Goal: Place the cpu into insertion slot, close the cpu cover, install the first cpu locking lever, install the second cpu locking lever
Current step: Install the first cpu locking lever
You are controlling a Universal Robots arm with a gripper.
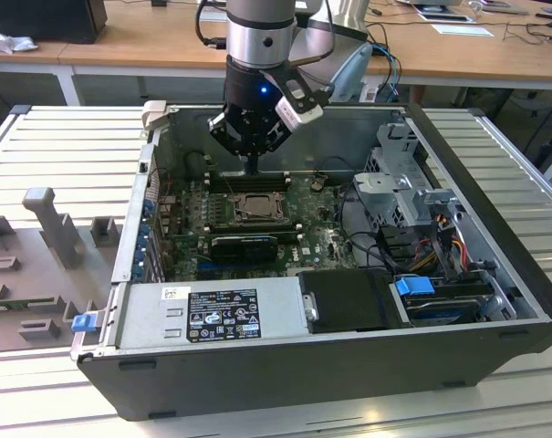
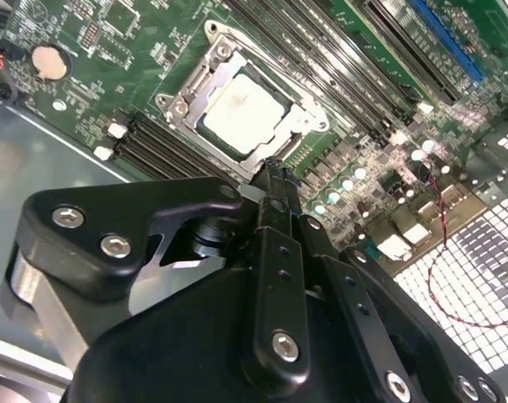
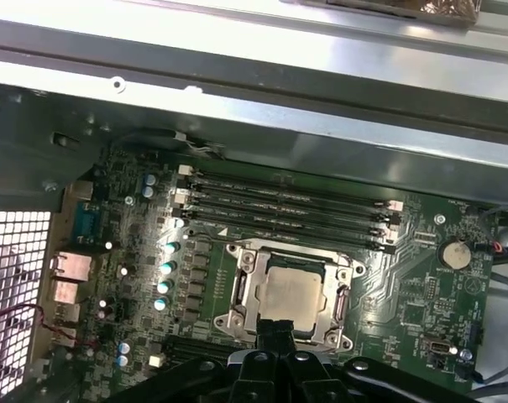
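Observation:
The cpu (image 3: 291, 294), a pale square chip, lies flat in the insertion slot (image 3: 341, 304) on the green motherboard; it also shows in the second wrist view (image 2: 241, 113) and the exterior view (image 1: 255, 208). The silver cpu cover (image 3: 245, 290) lies down around it, and the chip's face shows through its window. My gripper (image 2: 274, 170) hangs just above the board by one edge of the socket, on the side toward the memory sticks. Its black fingers are shut together to a narrow tip with nothing between them. In the exterior view the gripper (image 1: 251, 167) stands over the far edge of the socket.
Long black memory sticks (image 3: 287, 210) run along one side of the socket. The case's metal walls (image 1: 348, 123) close in the board. A drive cage with cables (image 1: 408, 196) stands at the exterior view's right, and a power supply (image 1: 212, 315) sits at the front.

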